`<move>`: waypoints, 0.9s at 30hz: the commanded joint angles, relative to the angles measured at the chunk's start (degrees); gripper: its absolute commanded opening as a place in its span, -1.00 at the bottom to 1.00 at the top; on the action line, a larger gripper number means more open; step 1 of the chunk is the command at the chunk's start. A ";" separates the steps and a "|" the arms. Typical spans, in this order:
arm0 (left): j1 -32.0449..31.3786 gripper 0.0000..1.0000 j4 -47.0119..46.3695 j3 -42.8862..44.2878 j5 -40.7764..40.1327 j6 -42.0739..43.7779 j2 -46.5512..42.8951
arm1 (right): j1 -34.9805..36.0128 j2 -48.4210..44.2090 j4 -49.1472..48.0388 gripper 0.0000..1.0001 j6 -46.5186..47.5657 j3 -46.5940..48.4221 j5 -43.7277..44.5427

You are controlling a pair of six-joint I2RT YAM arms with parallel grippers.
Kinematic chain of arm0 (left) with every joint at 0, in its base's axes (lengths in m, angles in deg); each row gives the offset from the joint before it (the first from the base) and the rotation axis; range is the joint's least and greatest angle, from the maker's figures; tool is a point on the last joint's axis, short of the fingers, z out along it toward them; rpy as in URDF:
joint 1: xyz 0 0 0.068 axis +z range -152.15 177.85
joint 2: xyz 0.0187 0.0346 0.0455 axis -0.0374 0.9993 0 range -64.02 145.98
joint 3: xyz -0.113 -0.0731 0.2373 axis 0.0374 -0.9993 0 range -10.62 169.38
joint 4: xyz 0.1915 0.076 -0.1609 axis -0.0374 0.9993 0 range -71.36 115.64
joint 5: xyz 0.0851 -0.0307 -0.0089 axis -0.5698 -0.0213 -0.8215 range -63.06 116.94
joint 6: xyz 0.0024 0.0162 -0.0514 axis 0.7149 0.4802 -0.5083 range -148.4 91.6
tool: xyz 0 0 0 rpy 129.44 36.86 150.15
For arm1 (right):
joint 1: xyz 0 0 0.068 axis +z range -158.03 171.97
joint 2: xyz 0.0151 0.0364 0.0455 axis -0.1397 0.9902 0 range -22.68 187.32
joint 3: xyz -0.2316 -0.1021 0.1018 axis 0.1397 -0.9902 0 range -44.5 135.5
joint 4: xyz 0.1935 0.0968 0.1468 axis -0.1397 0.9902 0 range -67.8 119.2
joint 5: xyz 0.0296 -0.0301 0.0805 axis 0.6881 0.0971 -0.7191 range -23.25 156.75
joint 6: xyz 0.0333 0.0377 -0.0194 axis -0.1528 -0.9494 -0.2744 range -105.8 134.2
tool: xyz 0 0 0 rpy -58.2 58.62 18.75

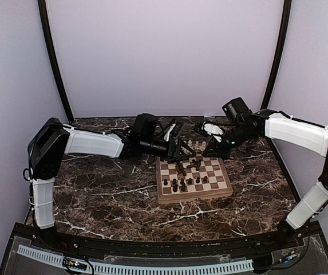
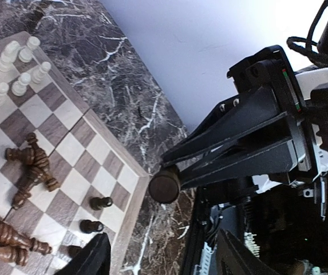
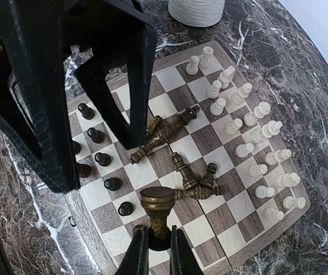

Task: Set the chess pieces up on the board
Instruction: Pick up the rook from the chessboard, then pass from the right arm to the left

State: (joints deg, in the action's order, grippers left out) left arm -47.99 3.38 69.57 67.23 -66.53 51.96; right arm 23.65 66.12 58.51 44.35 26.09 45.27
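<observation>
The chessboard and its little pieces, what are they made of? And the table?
The board looks like wood: grain lines, brown chequers. The dark pieces and the cream pieces look like turned wood, glossy, though the cream ones might be plastic. The table looks like polished dark marble, or a print, with white veins.

Dark brown marble tabletop (image 1: 95,195), white veins throughout, enclosed by pale walls left, right and far.

Wooden chessboard (image 1: 195,198) flat on marble, about mid-table, slightly right of centre, turned a little off square with table edges. Thick plain rim, light and dark brown chequered squares.

Cream mug (image 3: 195,11) upright on marble just beyond board's far-left corner; half hidden in top view. Contact with rim not discernible.
</observation>
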 commanded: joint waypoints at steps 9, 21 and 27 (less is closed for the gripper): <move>0.41 0.10 -20.03 -1.81 9.23 -19.60 4.19 | 2.63 -2.18 1.04 -0.97 1.75 0.91 -1.40; 0.33 -0.25 -22.85 -1.32 11.01 -22.81 6.05 | 4.00 -2.17 1.03 -0.95 1.76 0.91 -0.11; 0.33 -0.45 -22.79 -1.36 11.83 -22.95 6.34 | 4.19 -1.49 0.96 -0.95 1.59 1.61 0.28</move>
State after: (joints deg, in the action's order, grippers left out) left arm -47.73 -17.48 68.17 77.25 -89.26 58.57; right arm 27.19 65.72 59.61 45.69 26.09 45.19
